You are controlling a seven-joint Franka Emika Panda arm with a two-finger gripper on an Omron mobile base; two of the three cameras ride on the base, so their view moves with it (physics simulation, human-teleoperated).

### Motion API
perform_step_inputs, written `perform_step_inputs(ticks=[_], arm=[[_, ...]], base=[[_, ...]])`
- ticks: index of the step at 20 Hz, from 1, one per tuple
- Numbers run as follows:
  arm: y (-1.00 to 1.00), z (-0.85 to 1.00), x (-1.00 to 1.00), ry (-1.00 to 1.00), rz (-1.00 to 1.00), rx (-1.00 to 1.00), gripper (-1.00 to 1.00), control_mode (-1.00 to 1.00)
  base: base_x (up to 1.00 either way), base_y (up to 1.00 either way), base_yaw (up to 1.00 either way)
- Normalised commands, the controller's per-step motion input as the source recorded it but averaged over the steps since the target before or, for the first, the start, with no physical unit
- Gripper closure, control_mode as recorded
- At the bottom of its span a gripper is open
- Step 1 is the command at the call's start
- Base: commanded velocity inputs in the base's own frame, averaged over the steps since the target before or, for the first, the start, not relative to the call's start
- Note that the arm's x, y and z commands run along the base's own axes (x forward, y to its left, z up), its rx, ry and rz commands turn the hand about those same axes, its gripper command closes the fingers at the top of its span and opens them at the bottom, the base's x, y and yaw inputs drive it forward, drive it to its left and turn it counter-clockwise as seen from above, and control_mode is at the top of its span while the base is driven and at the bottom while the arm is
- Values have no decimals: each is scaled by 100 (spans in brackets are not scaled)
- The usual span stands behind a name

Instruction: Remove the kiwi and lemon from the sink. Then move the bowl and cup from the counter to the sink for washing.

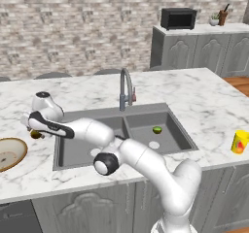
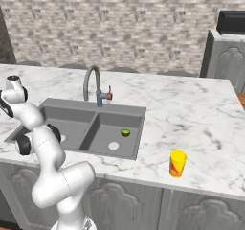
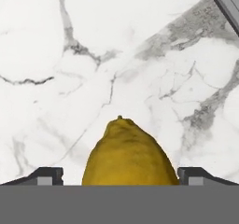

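My gripper [image 3: 120,174] hangs low over the white marble counter [image 1: 194,96] just left of the sink [image 1: 73,152]. Its jaws stand open, with the golden-brown lemon [image 3: 128,153] between them and a gap at the left finger. From the left base view the lemon [image 1: 35,134] shows under the hand, beside the tan bowl [image 1: 7,154]. The green kiwi [image 1: 157,129] lies in the right basin near the drain. The yellow cup [image 1: 239,141] stands upright on the counter right of the sink, near the front edge.
A curved steel faucet [image 1: 125,89] rises behind the sink's divider. My white arm stretches over the left basin. A grey cabinet with a microwave [image 1: 178,18] stands at the back right. Open marble lies behind and to the right of the sink.
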Motion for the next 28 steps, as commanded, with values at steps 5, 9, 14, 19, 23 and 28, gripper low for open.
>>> perform_step_inputs(ticks=[5,9,14,19,23,28], arm=[[0,17,0,13,0,-8,-100,-100],[0,27,1,19,0,-4,-100,-100],[0,29,0,18,0,-1,-100,-100],[-1,33,0,9,0,-4,-100,-100],[-3,36,0,5,0,-8,-100,-100],[-2,38,0,0,0,-12,-100,-100]], base=[[0,0,0],[0,0,0],[0,0,0],[0,0,0],[0,0,0],[0,0,0]])
